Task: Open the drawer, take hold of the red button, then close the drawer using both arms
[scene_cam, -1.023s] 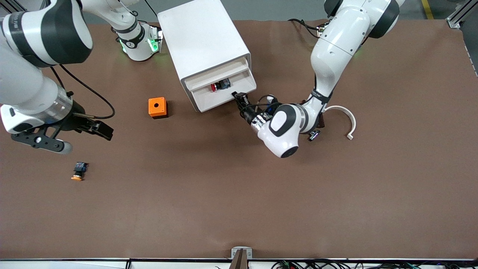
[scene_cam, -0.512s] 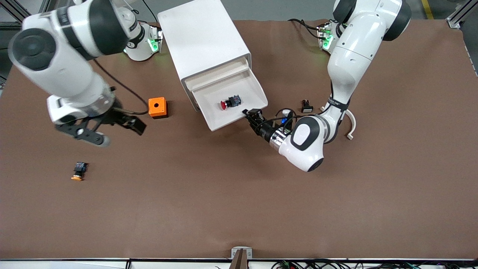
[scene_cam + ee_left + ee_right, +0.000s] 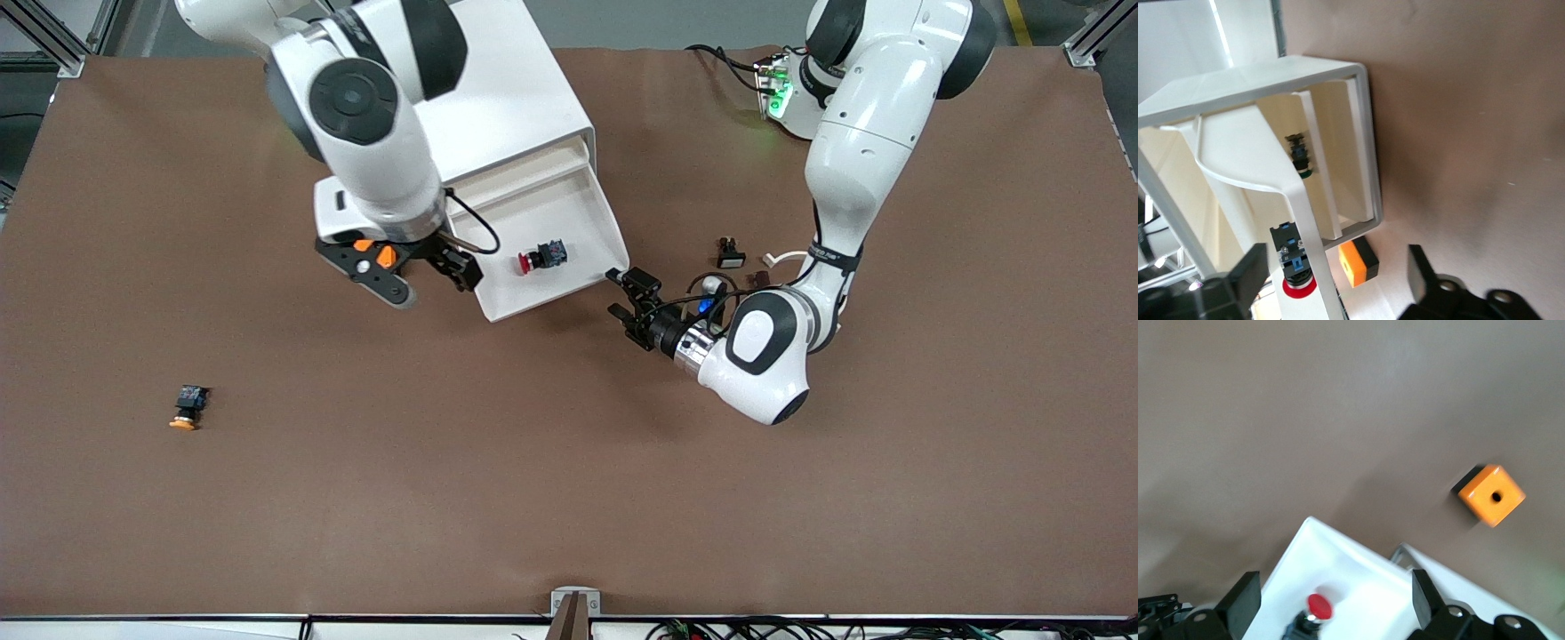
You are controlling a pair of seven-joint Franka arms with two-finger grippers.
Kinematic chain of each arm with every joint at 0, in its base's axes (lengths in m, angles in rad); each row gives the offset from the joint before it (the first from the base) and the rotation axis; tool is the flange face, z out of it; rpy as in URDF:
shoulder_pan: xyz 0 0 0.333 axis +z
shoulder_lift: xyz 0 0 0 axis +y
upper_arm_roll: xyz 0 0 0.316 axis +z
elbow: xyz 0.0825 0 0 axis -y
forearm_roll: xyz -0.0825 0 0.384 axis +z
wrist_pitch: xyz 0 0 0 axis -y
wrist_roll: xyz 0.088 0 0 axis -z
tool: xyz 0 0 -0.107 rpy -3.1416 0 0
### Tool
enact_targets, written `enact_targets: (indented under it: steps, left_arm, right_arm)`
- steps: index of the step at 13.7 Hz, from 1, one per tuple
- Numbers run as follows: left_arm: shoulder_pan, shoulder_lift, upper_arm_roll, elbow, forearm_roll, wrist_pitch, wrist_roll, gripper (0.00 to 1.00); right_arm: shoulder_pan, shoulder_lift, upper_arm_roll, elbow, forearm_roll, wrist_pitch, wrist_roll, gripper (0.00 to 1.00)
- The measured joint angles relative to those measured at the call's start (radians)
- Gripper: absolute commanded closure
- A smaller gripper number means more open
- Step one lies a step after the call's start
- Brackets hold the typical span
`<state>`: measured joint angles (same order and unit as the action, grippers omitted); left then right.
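The white cabinet [image 3: 498,107] stands near the arms' bases. Its drawer [image 3: 582,200] is pulled out. The red-capped button [image 3: 537,258] lies on its side in the tray. My left gripper [image 3: 629,299] is open, well above the table just off the drawer's front corner, touching nothing. In the left wrist view its fingers [image 3: 1251,263] stand wide apart, with the drawer front [image 3: 1313,247] and the button [image 3: 1293,265] between them. My right gripper [image 3: 462,269] is open over the drawer's edge at the right arm's end. In the right wrist view the button [image 3: 1318,607] shows between the open fingers [image 3: 1246,595].
The orange box with a hole [image 3: 1491,495] sits beside the cabinet, mostly hidden under my right wrist [image 3: 387,256]. An orange-capped button [image 3: 185,407] lies toward the right arm's end. Small parts [image 3: 731,253] lie by the left arm. A small dark part [image 3: 1298,157] lies in another drawer.
The left gripper pulled the drawer out, then let go, opened and drew back. The right arm swung from the table's end to over the drawer's edge.
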<state>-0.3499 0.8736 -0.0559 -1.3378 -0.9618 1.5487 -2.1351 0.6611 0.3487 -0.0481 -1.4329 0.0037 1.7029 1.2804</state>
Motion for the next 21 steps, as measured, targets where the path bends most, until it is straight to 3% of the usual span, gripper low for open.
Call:
enact_targets:
  steps: [4, 7, 11, 16, 21]
  left_arm:
    - [0.066, -0.005, 0.013, 0.095, 0.152, -0.001, 0.103, 0.0]
    - [0.096, -0.018, 0.081, 0.114, 0.301, -0.005, 0.271, 0.0]
    - [0.089, -0.102, 0.089, 0.123, 0.709, -0.009, 0.472, 0.0]
    - [0.114, -0.18, 0.115, 0.123, 0.89, -0.012, 0.715, 0.0]
    - [0.156, -0.198, 0.116, 0.124, 0.943, -0.01, 1.089, 0.0]
  right_arm:
    - [0.088, 0.089, 0.0, 0.0, 0.004, 0.082, 0.276, 0.0]
    - [0.129, 0.13, 0.0, 0.0, 0.036, 0.111, 0.432, 0.0]
    - [0.141, 0.169, -0.002, -0.002, 0.094, 0.117, 0.537, 0.0]
    - [0.175, 0.188, -0.002, -0.009, 0.113, 0.11, 0.575, 0.0]
    - [0.197, 0.207, -0.002, -0.029, 0.113, 0.11, 0.583, 0.0]
